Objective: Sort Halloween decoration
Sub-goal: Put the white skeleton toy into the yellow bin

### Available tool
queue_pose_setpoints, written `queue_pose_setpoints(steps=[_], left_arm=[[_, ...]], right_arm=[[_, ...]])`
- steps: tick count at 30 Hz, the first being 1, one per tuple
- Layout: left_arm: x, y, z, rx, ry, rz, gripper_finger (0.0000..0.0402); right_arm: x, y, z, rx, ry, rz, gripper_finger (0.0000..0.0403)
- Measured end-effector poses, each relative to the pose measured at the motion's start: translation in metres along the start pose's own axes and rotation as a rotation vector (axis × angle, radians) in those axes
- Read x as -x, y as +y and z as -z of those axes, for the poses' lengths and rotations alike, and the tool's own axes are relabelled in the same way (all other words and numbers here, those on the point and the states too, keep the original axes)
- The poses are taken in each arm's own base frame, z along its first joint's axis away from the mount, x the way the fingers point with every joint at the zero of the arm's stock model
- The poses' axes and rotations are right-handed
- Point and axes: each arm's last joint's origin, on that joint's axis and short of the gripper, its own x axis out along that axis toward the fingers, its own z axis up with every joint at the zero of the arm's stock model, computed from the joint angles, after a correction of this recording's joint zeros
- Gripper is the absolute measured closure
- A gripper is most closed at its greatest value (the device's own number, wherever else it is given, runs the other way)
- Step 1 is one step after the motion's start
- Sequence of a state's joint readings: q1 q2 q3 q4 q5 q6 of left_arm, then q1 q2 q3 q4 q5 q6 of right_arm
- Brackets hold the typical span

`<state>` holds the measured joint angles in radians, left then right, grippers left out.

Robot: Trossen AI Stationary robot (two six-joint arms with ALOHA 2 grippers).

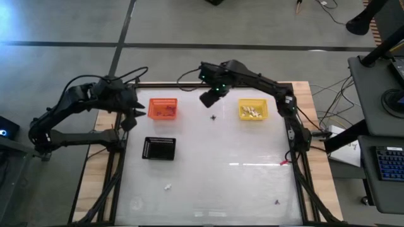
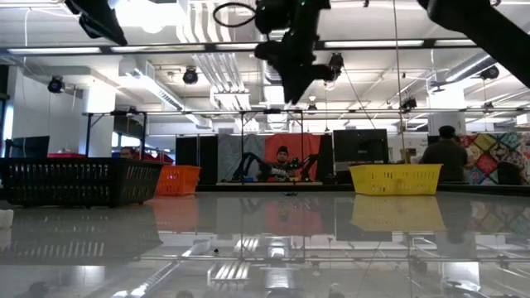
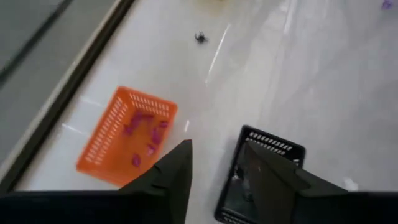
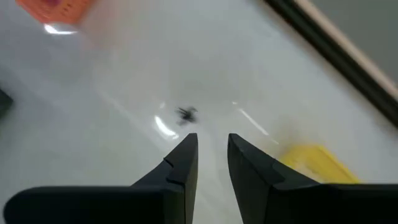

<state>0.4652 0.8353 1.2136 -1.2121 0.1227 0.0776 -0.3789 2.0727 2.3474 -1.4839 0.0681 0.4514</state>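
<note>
1. Several purple trinkets (image 3: pixel 144 134) already lie in the orange basket (image 1: pixel 162 108), and cream trinkets (image 1: pixel 252 112) in the yellow basket (image 1: pixel 252 110).
2. One dark spider (image 1: pixel 213 117) sits on the table (image 1: pixel 208 183) between the baskets; a whitish piece (image 1: pixel 167 186) and a purple piece (image 1: pixel 276 202) lie near the front edge.
3. Right gripper (image 4: pixel 211 149) hangs above the spider, fingers apart and empty.
4. Left gripper (image 3: pixel 214 162) waits beside the orange basket, fingers apart.
5. By my judgement, sorting is mostly done.

A white table (image 1: pixel 208 183) with a wooden edge stands on grey concrete floor (image 1: pixel 76 25) crossed by dark lines. Beyond the table, ceiling lights (image 2: pixel 145 12) glare over exposed ducts, and a person (image 2: pixel 447 153) sits by a colourful quilt (image 2: pixel 497 157).
</note>
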Motion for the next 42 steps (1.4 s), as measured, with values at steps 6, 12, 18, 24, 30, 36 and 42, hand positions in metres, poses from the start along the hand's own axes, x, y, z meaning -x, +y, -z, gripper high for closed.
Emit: queue_pose_setpoints(steps=[6, 12, 18, 24, 30, 36, 42], left_arm=[[-0.017, -0.003, 0.014, 0.068, 0.090, 0.064, 0.0259], [-0.046, -0.016, 0.034, 0.105, 0.126, 0.189, 0.0266], [-0.073, -0.037, 0.046, 0.111, 0.168, 0.287, 0.0272], [-0.097, -0.070, 0.057, 0.106, 0.232, 0.310, 0.0272], [-0.112, -0.099, 0.066, 0.173, 0.273, 0.283, 0.0272], [-0.126, -0.125, 0.074, 0.240, 0.324, 0.235, 0.0272], [-0.148, -0.157, 0.079, 0.311, 0.358, 0.254, 0.0272]], right_arm=[[0.035, -0.010, 0.016, -0.014, -0.030, 0.070, 0.0326], [0.066, -0.018, 0.026, -0.022, -0.097, 0.051, 0.0326], [0.088, -0.024, 0.035, -0.006, -0.143, 0.030, 0.0326], [0.102, -0.028, 0.041, 0.041, -0.172, 0.020, 0.0326], [0.109, -0.030, 0.044, 0.049, -0.186, 0.013, 0.0326], [0.112, -0.031, 0.046, 0.096, -0.193, 0.014, 0.0326], [0.112, -0.031, 0.046, 0.121, -0.193, 0.016, 0.0326]])
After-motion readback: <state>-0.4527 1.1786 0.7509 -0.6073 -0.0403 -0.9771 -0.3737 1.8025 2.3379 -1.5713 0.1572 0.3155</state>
